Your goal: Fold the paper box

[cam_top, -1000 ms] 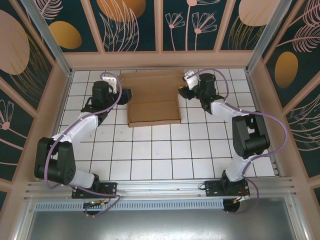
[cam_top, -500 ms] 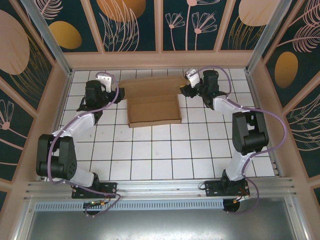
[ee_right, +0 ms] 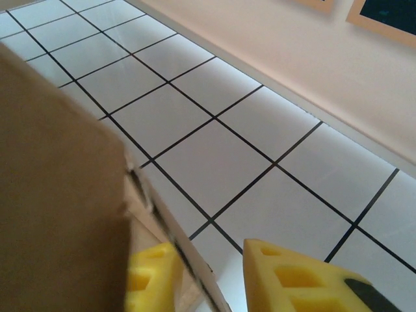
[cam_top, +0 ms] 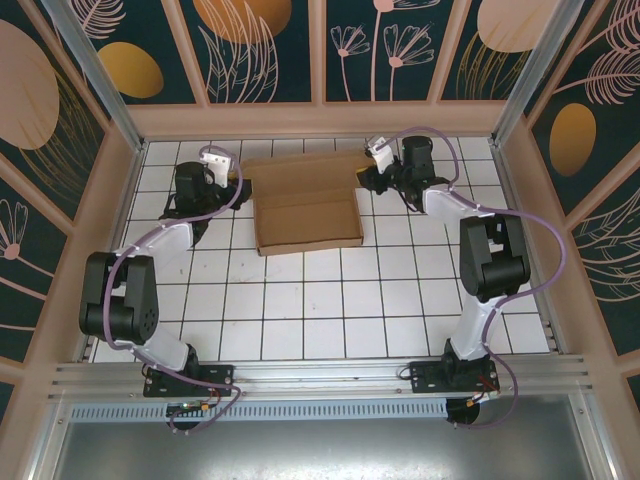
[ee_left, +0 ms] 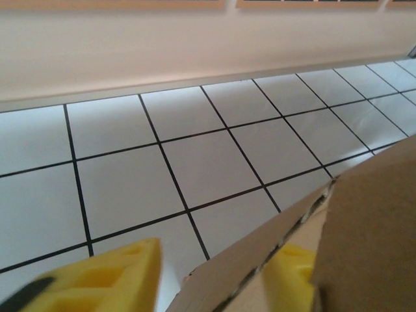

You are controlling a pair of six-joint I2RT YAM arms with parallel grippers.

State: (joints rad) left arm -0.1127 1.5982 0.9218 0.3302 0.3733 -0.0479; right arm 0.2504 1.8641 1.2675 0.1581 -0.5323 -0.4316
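Paper box [cam_top: 305, 210] edges inside left end effector [ee_left: 208, 279] (and right end effector [ee_right: 214, 279])

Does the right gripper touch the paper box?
Cannot tell. Right wrist view: the right gripper straddles the paper box edge; tile shows beside one finger, cardboard half hides the other.

Left gripper [ee_left: 201, 279] yellow fingers [ee_left: 104, 279] straddle corrugated edge of paper box [ee_left: 370, 240], not clamped on it; white tiled counter [ee_left: 195, 162] beyond.
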